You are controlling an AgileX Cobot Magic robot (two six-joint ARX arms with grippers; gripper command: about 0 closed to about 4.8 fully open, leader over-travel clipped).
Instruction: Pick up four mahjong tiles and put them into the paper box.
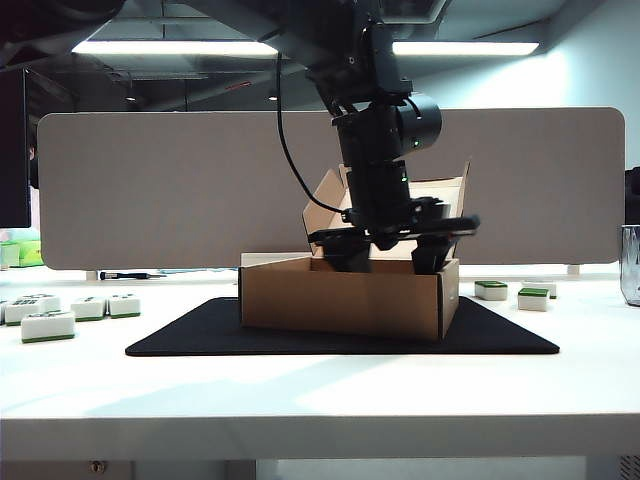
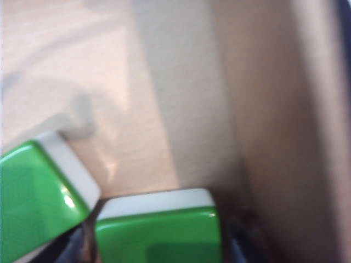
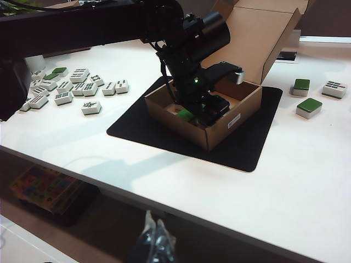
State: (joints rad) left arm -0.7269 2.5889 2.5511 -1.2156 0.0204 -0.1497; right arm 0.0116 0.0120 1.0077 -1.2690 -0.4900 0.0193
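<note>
The right tool point(image 3: 156, 241) sits nearest of all, a dark blurred shape at the bottom of its own wrist view, held high above the desk's height, well apart from the work; its fingertips appear pressed together, though blur makes that uncertain.

Further in, the black mat point(image 1: 200, 335) carries the paper box point(image 1: 340, 298), lid standing open at the back. The left tool point(image 1: 392, 242) is sunk inside the box, its black fingers spread apart below the rim. In its own wrist view two mahjong tiles point(image 2: 159, 230) lie green side up on the cardboard floor, one square-on and just beneath the tool, the other tilted against it, both near a wall corner. The fingers appear parted, with no tile clamped between them.

The step in hand looks like the release of a tile. To do it well, I judge the fingers should part fully before the arm rises, and the lift should go straight up, clear of the near wall and the standing lid, so no tile is dragged or flipped out.

Beyond and beside the box, more tiles wait: a loose group on the left of the desk point(image 3: 82, 87) and a few on the right point(image 3: 309, 107), all well apart from either tool.
</note>
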